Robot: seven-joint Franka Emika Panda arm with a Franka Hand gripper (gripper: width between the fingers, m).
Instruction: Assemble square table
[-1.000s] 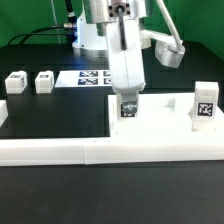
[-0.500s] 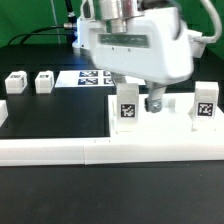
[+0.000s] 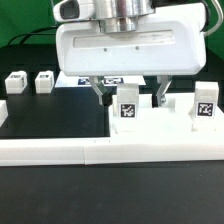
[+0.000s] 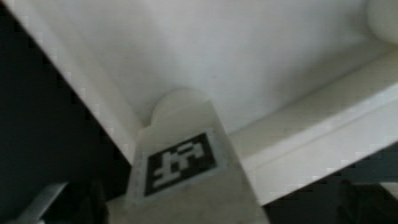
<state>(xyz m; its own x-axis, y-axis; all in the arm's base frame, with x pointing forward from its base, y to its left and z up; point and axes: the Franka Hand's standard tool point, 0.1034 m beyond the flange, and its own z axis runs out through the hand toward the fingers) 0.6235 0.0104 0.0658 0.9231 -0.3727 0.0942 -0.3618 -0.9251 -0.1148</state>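
Observation:
The white square slab (image 3: 160, 128) lies at the exterior view's right, against the front wall. A tagged white leg block (image 3: 127, 106) stands upright on it. My gripper (image 3: 130, 95) hangs over this leg, open, with one finger (image 3: 100, 94) on each side and a gap to the leg on both. In the wrist view the leg (image 4: 183, 160) fills the middle, over the pale slab (image 4: 231, 60). Another leg (image 3: 205, 104) stands at the slab's right end. Two more legs (image 3: 15, 83) (image 3: 44, 81) lie flat at the far left.
The long low white border wall (image 3: 60, 153) runs along the front. The marker board (image 3: 76, 78) lies at the back, mostly hidden behind my hand. The robot base and cables are at the back.
My hand has turned about its vertical axis from edge-on to broadside. The fingers, close around the leg before, now stand wide apart on either side of it. The leg stays upright.

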